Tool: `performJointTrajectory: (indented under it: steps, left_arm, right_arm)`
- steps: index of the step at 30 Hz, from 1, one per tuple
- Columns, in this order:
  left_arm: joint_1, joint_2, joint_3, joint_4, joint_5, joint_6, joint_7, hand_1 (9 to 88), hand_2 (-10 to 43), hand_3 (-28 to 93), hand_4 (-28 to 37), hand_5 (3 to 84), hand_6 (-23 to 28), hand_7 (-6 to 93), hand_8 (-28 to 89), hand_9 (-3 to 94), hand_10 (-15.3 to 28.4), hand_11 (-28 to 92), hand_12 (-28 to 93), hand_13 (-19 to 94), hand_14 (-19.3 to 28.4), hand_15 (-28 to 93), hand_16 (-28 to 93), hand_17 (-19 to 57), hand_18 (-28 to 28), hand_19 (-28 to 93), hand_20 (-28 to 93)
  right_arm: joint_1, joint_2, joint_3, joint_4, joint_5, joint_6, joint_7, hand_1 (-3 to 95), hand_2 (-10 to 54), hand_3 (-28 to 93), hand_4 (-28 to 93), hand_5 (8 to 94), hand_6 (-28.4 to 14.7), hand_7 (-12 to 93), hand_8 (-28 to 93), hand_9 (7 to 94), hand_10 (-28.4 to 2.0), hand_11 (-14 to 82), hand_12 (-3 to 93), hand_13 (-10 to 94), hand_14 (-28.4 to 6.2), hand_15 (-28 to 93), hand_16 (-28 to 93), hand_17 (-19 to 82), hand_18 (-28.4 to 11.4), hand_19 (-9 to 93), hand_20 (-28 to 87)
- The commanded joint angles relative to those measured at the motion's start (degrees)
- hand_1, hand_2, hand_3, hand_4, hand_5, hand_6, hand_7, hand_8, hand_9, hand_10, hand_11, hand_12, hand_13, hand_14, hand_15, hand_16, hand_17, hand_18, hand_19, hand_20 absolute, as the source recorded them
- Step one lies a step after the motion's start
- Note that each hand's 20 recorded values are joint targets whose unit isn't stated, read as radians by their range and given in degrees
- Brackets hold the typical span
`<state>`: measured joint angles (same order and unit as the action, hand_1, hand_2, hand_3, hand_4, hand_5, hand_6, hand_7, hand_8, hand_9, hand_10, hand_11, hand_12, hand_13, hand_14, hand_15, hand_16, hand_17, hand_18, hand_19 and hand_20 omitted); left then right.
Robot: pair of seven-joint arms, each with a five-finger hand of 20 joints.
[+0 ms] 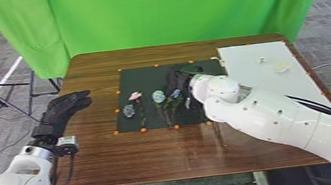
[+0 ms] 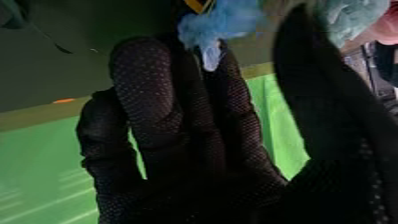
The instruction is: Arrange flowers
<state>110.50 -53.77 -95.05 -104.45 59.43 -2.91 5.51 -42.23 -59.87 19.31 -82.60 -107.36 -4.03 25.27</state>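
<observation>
Right fingers (image 1: pixel 176 79) beside blue flower (image 2: pixel 220 22)

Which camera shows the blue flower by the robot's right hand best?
The right wrist view: the blue flower is large there, its ruffled petals visible near the black-gloved right hand. In the head view it is a small blue patch over the dark mat.

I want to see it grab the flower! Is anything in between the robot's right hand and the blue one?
Nothing that I can see. The blue flower is right at the fingers of the right hand. The pale green flower is off to the side.
</observation>
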Motion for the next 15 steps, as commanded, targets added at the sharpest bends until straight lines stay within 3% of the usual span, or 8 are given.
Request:
performJointTrajectory:
  steps: [1,8,15]
  left_arm:
    - [0.47,-0.28,-0.07,-0.03,0.12,-1.26,-0.54,28.5,-4.1,63,-16.6,44.4,5.0,16.2,-7,44.7,14.0,23,13,33,18.1,21,1,-1.1,13.9,9,14]
    - [0.83,-0.13,-0.43,-0.23,0.05,-1.52,-0.94,27.9,-4.6,63,-16.6,44.2,4.9,16.1,-7,44.4,14.0,23,14,33,18.2,21,1,-1.4,14.1,9,14]
    - [1.01,0.05,-0.51,-0.32,-0.07,-2.19,-1.27,27.7,-4.9,63,-16.6,44.1,4.9,16.0,-7,44.2,13.9,23,14,33,18.1,20,1,-1.5,14.2,8,14]
  right_arm:
    - [0.80,1.06,0.50,-1.31,0.33,-2.02,0.07,31.0,-9.5,64,-15,55.9,-1.2,11,-8,58.3,-16.5,8.0,18.7,68,-13.6,58,35,28,-25.6,74,67]
    - [0.91,4.31,4.61,-4.71,1.65,-2.67,-0.44,24.7,-9.5,64,-15,51.0,-1.5,8,-7,55.2,-18.2,7.1,17.9,68,-14.6,58,35,27,-26.4,73,67]
    - [1.48,10.36,9.15,-6.65,3.68,5.36,0.54,21.0,-8.6,63,-14,49.4,-2.2,7,-7,53.4,-18.8,7.0,17.4,67,-15.5,56,34,26,-26.9,72,67]
